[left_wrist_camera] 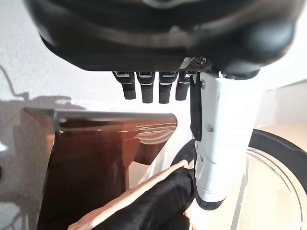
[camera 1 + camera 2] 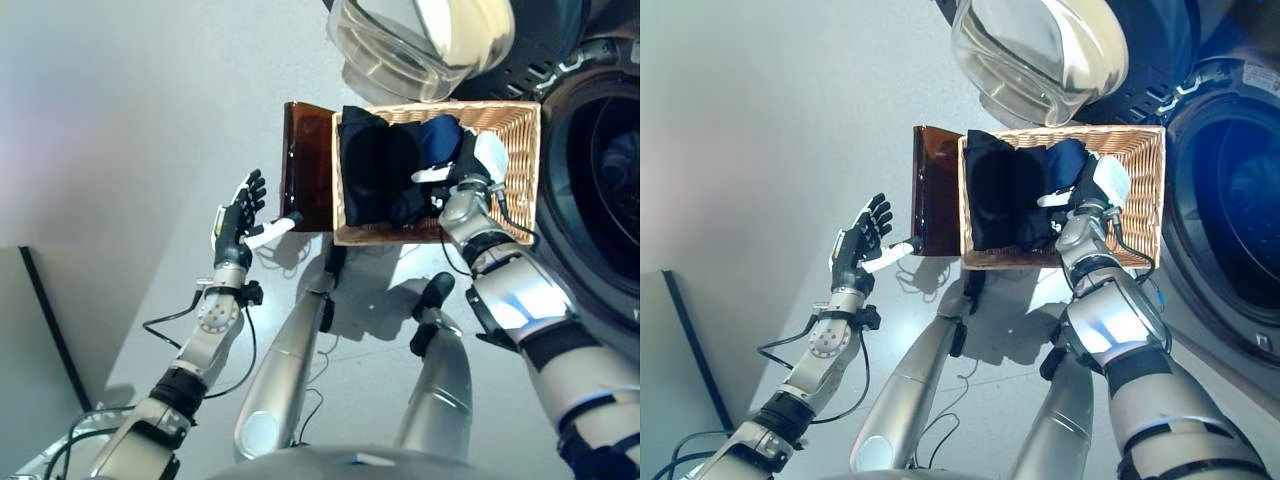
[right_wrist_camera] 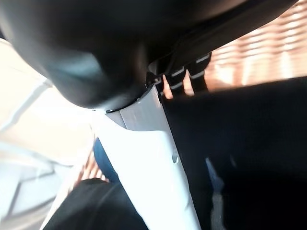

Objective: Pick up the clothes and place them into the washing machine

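Observation:
Black clothes [image 2: 375, 170] and a blue piece [image 2: 440, 135] lie in the shallow wicker basket [image 2: 522, 190], which rests on a dark brown box [image 2: 305, 165] beside the washing machine. My right hand [image 2: 470, 170] is down in the basket on the clothes, its white-covered thumb lying across the dark cloth [image 3: 249, 153]. My left hand [image 2: 238, 222] hovers left of the brown box, open and empty, fingers straight and thumb pointing toward the box [image 1: 96, 163].
The washing machine's round drum opening [image 2: 610, 170] is at the right, right of the basket. Its glass door [image 2: 420, 40] is swung open above the basket's far edge. Grey floor lies to the left of the box.

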Available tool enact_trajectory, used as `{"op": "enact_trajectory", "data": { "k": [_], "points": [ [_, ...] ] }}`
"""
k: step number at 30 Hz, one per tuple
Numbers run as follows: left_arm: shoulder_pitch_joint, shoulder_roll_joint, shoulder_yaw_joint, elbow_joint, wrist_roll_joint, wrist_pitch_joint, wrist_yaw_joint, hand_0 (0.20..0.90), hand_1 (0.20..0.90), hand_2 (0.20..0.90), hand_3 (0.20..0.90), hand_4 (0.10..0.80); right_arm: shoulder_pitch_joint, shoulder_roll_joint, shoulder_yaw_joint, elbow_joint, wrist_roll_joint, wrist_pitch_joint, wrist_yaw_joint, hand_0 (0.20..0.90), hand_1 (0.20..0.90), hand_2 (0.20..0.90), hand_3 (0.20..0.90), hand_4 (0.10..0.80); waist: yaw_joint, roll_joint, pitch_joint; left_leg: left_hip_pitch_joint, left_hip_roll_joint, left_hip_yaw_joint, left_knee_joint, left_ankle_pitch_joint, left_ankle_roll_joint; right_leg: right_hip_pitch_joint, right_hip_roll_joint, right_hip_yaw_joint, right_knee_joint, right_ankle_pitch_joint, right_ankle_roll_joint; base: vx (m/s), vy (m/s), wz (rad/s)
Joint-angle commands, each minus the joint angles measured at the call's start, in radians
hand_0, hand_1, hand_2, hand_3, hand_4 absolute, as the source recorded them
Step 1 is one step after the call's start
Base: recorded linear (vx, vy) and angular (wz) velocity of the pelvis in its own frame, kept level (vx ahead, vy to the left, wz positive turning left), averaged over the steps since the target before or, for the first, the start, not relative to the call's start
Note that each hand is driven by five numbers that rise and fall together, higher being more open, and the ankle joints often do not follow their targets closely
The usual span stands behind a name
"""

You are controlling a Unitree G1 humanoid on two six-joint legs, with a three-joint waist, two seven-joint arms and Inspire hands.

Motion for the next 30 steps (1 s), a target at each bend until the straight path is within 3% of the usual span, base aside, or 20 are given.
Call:
{"op": "enact_trajectory", "data": {
  "k": [1,7,12,21,22,30],
  "points": [
    [0.014,0.002,0.016,-0.128,0.036,-0.104,0.011,0.9,0.9,0.9,0.9,0.8,0.007,-0.087,0.06,0.004,-0.046,0.046,-0.028,0.2,0.2,0.2,0.2,0.3,0.024,0.094,0.013,-0.036,-0.003,0.006,0.034,-0.082,-0.076,0.106,0.006,0.022,-0.059,-0.014,-0.024,0.017,-0.035,-0.06],
    [0.014,0.014,-0.002,-0.123,0.043,-0.104,0.012,0.9,0.9,0.9,0.9,0.8,0.011,-0.09,0.052,0.004,-0.061,0.048,-0.04,0.2,0.2,0.2,0.2,0.3,0.025,0.111,0.003,-0.006,-0.005,0.006,-0.005,-0.059,-0.079,0.112,0.012,0.029,-0.062,-0.013,-0.027,0.002,-0.01,-0.01],
    [0.005,0.016,-0.004,-0.101,0.046,-0.105,0.026,0.9,0.9,0.9,0.9,0.8,0.032,-0.092,0.032,-0.004,-0.061,0.048,-0.052,0.2,0.2,0.2,0.2,0.3,0.016,0.105,-0.009,0.051,-0.006,0.004,-0.061,-0.036,-0.083,0.163,0.014,0.024,-0.107,0.009,-0.022,-0.004,-0.024,-0.01],
    [0.008,0.01,-0.021,-0.055,0.034,-0.107,0.016,0.9,0.9,0.9,0.9,0.8,0.088,-0.079,-0.01,-0.045,-0.031,0.031,-0.044,0.2,0.2,0.2,0.2,0.3,0.0,0.085,-0.035,0.215,-0.006,0.017,-0.211,0.02,-0.085,0.327,0.008,0.012,-0.279,0.088,0.004,-0.012,-0.005,-0.08],
    [0.009,0.009,-0.019,-0.052,0.031,-0.106,0.014,0.9,0.9,0.9,0.9,0.8,0.089,-0.079,-0.011,-0.045,-0.029,0.03,-0.043,0.2,0.2,0.2,0.2,0.3,-0.001,0.088,-0.036,0.214,-0.007,0.021,-0.227,0.054,-0.078,0.327,0.008,0.007,-0.299,0.121,0.0,-0.088,0.006,-0.16],
    [0.031,0.004,-0.02,-0.028,0.023,-0.095,-0.005,0.9,0.9,0.9,0.9,0.8,0.132,-0.049,-0.057,-0.077,0.033,-0.01,-0.038,0.2,0.2,0.2,0.2,0.3,-0.014,0.08,-0.08,0.295,-0.015,0.035,-0.291,0.068,-0.082,0.415,-0.002,0.003,-0.391,0.16,0.014,0.01,0.005,-0.09]
  ]
}}
